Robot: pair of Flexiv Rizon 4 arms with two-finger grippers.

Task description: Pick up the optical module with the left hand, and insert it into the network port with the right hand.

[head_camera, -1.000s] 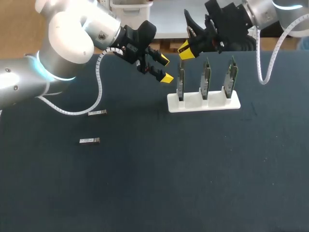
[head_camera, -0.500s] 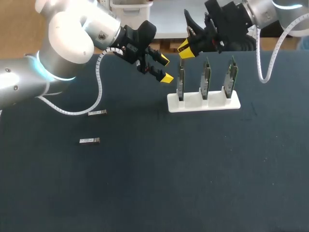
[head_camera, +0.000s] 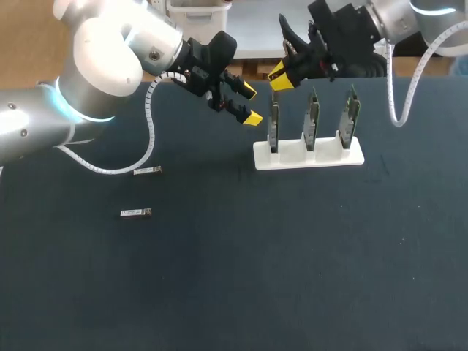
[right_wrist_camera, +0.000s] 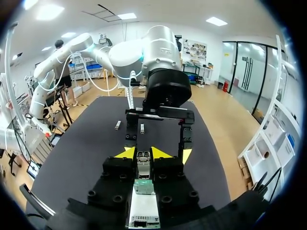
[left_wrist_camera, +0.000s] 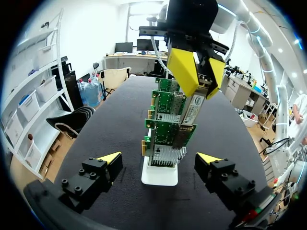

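Dark blue table (head_camera: 241,278), with a white slotted stand (head_camera: 292,159) near its far edge

dark navy tabletop (head_camera: 219,292) under even light

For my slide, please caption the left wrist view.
Open left gripper faces a white stand of green circuit boards; right gripper holds a silver optical module at the nearest board.

optical module (left_wrist_camera: 192,111) — upper end inside right gripper (left_wrist_camera: 200,76)
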